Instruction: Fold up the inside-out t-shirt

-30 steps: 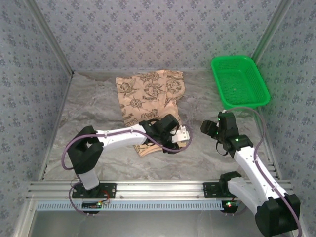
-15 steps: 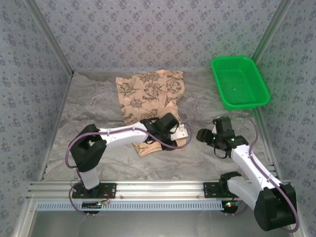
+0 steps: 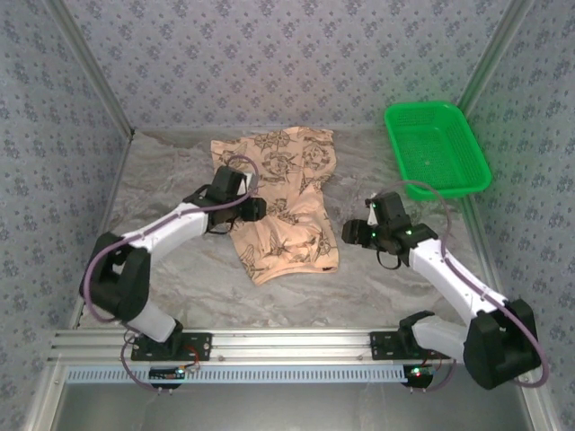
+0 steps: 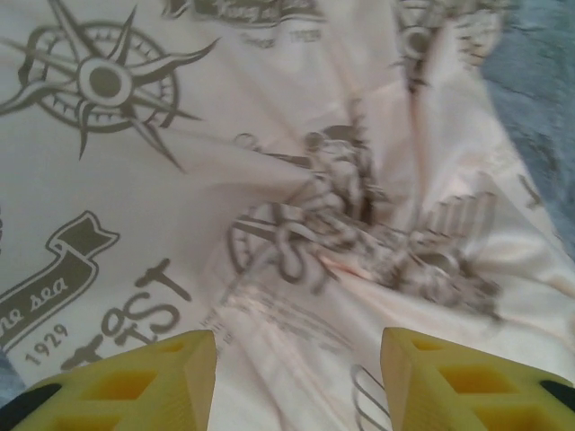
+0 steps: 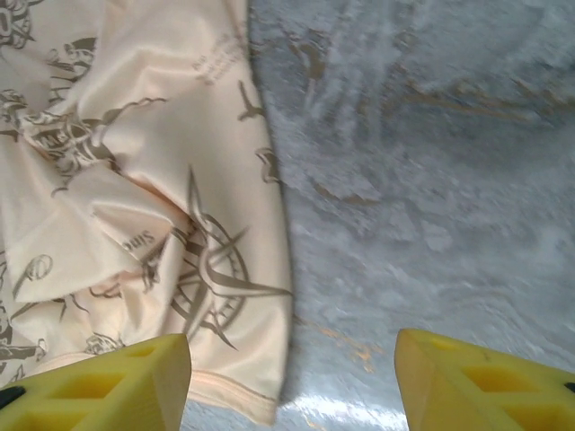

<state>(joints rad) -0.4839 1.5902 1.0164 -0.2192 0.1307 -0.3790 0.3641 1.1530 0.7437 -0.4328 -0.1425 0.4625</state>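
Observation:
The inside-out t-shirt point(image 3: 278, 202) lies on the grey table, peach with dark compass prints, its near part crumpled. My left gripper point(image 3: 254, 209) hovers over the shirt's middle, slightly left. In the left wrist view its yellow fingers point(image 4: 166, 373) stand apart over wrinkled cloth point(image 4: 296, 224), and the left gripper point(image 4: 298, 341) is open and holds nothing. My right gripper point(image 3: 353, 233) hangs just right of the shirt's near right edge. In the right wrist view the right gripper point(image 5: 292, 346) is open above the hem corner point(image 5: 243, 395) and bare table.
A green basket point(image 3: 437, 148) stands at the back right. Patterned walls close in the table on three sides, and a metal rail point(image 3: 287, 346) runs along the near edge. Bare grey table point(image 3: 404, 296) lies right of and in front of the shirt.
My left arm swung back from the shirt's near right corner to its middle, uncovering the near part. My right gripper moved left towards the shirt's edge.

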